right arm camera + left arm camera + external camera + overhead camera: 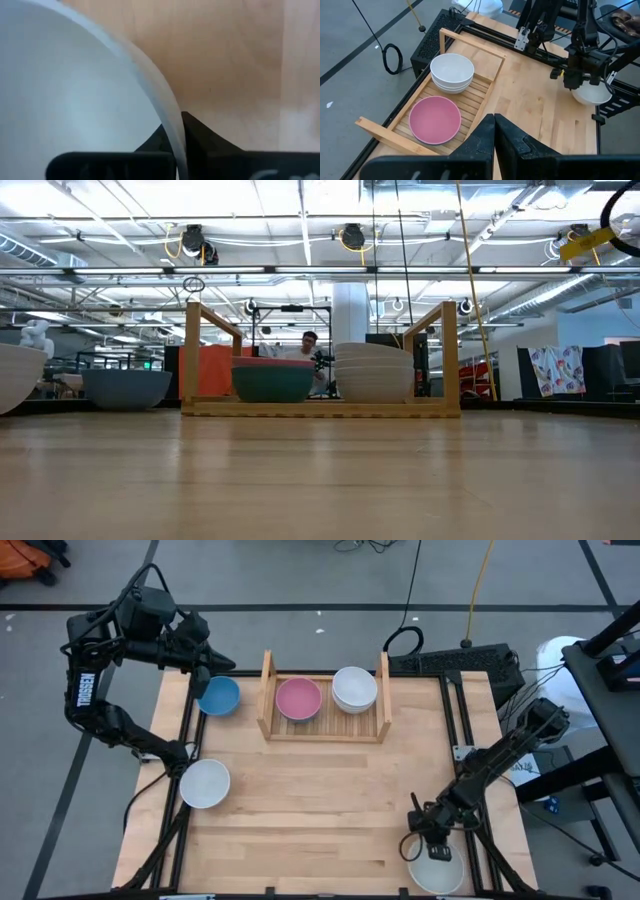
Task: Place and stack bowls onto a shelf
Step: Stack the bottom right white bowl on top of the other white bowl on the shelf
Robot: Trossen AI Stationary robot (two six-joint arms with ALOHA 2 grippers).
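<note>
The light-wood shelf (325, 730) stands at the table's far middle. On its slats a pink bowl (298, 698) is nested in a teal bowl (272, 383), and to their right stands a stack of white bowls (354, 688). A blue bowl (218, 695) rests on the table just left of the shelf. A single white bowl (205, 783) sits nearer, on the left. My left gripper (494, 116) is shut and empty, raised over the blue bowl's far-left side. My right gripper (428, 845) is shut on a white bowl (437, 870) at the near right corner. My right gripper pinches the white bowl's rim (167, 112), with one finger (156, 142) inside the bowl and the other (200, 135) outside. The fingers come from above, pointing down, at the rim's far-left side (425, 852). Whether the bowl is lifted clear I cannot tell.
Black rails (462, 730) run along the table's left and right edges. A black box and cables (455, 662) lie beyond the far right corner. Bare wood (330, 800) spreads across the table's middle and near side. A person (310, 345) shows far behind the shelf.
</note>
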